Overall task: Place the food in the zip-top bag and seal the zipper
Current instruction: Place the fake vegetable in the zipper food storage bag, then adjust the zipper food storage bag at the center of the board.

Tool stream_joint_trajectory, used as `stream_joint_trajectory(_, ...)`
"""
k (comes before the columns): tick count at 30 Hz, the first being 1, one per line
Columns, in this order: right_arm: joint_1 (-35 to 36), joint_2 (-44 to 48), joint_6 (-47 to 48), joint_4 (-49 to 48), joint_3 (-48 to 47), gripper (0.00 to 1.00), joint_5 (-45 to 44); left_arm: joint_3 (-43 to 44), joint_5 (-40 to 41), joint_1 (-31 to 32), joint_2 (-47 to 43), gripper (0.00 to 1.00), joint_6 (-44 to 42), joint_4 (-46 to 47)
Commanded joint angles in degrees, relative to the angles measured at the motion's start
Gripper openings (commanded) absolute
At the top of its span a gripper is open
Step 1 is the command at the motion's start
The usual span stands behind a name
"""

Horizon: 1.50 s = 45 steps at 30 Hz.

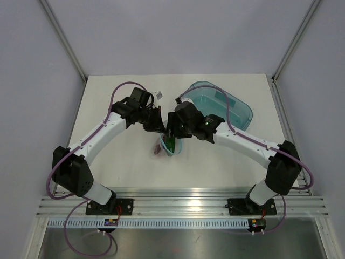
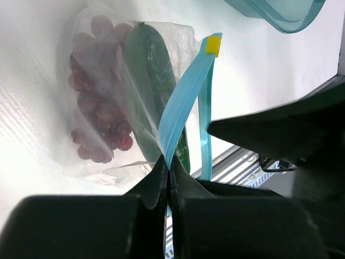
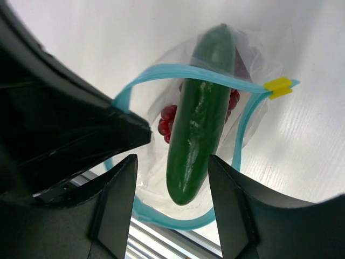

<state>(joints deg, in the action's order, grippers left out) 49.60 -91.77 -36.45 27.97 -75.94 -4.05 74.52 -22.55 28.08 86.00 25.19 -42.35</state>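
The clear zip-top bag [image 1: 163, 147] lies mid-table with its mouth held open. The dark red grapes [image 2: 94, 113] and the green cucumber [image 2: 151, 81] are inside it. My left gripper [image 2: 170, 162] is shut on one side of the light blue zipper strip [image 2: 183, 97], which carries a yellow slider [image 2: 213, 45]. My right gripper [image 3: 172, 189] is open just above the bag's mouth, and the near end of the cucumber [image 3: 202, 118] shows between its fingers [image 3: 116, 199] without touching them. The zipper [image 3: 205, 74] forms an open loop. The lemon is not in view.
A teal translucent tray [image 1: 237, 105] stands at the back right, just beyond the right arm, and its rim shows in the left wrist view [image 2: 280, 13]. The two grippers [image 1: 164, 125] are close together over the bag. A metal rail [image 1: 183, 208] runs along the table's near edge.
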Motion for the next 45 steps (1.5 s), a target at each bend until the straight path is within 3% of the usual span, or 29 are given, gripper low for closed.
stream_joint_trajectory(1,-0.21,5.28,0.85,0.16,0.18,0.62,-3.32,1.5,-3.2,0.23,-0.04,0.0,0.74,3.15)
stream_joint_trajectory(5,-1.43,7.21,-0.55,0.07,3.51,0.63,-5.09,1.68,-3.38,0.14,-0.04,0.0,1.0,3.24)
stream_joint_trajectory(11,-6.18,8.71,-5.3,-6.86,13.08,0.59,0.62,1.59,-3.3,0.14,-0.39,0.0,0.83,2.97)
stream_joint_trajectory(25,-6.19,4.58,-7.15,-14.87,17.58,0.5,10.47,1.59,-3.56,0.05,-0.39,0.0,1.0,2.71)
stream_joint_trajectory(27,-6.19,4.23,-6.8,-15.66,17.32,0.36,12.22,1.68,-3.56,0.05,-0.3,0.0,1.18,3.06)
stream_joint_trajectory(28,-6.19,4.05,-6.53,-15.57,16.62,0.22,12.75,1.85,-3.65,0.05,-0.22,0.0,1.26,3.06)
stream_joint_trajectory(29,-6.19,4.14,-5.75,-13.75,15.83,0.01,11.97,2.29,-3.47,0.05,-0.21,0.0,1.0,2.63)
stream_joint_trajectory(36,-6.19,11.51,0.4,-1.42,5.2,0.0,1.07,4.93,0.75,-2.75,-1.53,0.0,-2.86,-2.56)
stream_joint_trajectory(45,-6.1,6.69,3.57,2.45,1.68,0.0,3.26,5.2,3.39,-3.38,-0.74,0.0,-4.01,-4.5)
